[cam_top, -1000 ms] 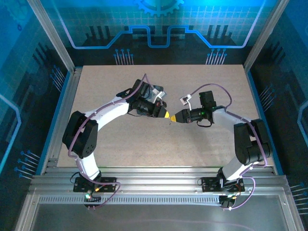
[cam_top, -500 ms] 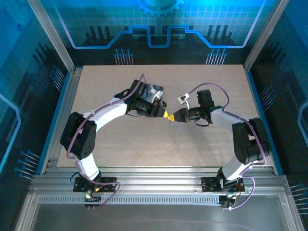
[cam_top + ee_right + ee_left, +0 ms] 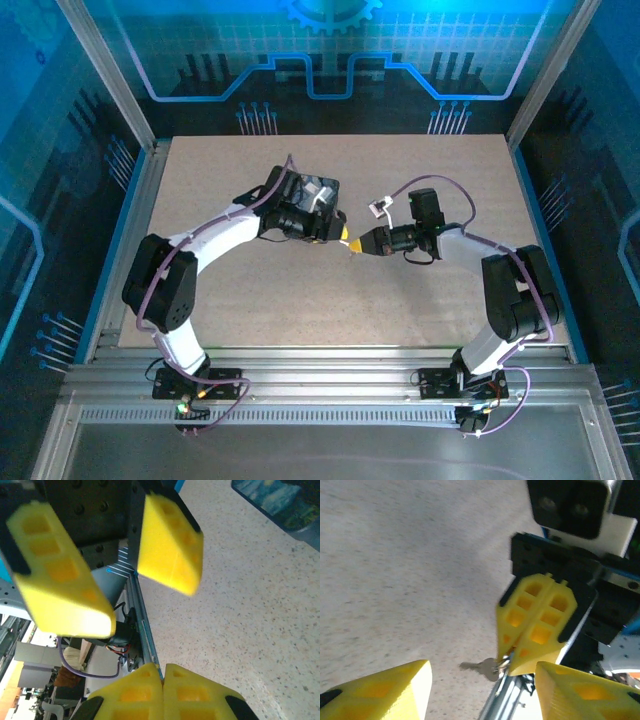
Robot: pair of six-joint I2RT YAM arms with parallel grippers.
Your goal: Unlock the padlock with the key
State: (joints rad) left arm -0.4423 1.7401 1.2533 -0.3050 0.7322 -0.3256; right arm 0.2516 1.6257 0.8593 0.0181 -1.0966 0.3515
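At the middle of the table (image 3: 450, 180), seen from above, the two arms meet nose to nose. The left gripper (image 3: 343, 235) reaches in from 10 o'clock and the right gripper (image 3: 358, 245) from 3 o'clock. Their yellow tips sit just beside each other, the right one a touch toward 5 o'clock of the left.

Over to the left wrist camera: the left arm's own fingers (image 3: 385, 692) are spread wide, one at 7 o'clock of the view and one at 5 o'clock. Facing them, the right arm's yellow fingers (image 3: 540, 625) are pressed together, and right at their tip they're pinching the key (image 3: 480, 667)! It's a small silvery key, hanging off the tip and poking out toward 9 o'clock. It sits in the gap between the spread left fingers, apart from both. There's a glint of metal where the key meets the fingertips, too small to say whether that's a ring.

From the right wrist camera it's the same story from the other side. Its own two fingers are closed flat against each other at 6 o'clock, and the left arm's fingers gape open up at 10 and 12 o'clock. Off at 1 o'clock in that view, the dark blue swirl-patterned tin (image 3: 275, 497) lies on the speckled tabletop, well apart from both grippers.
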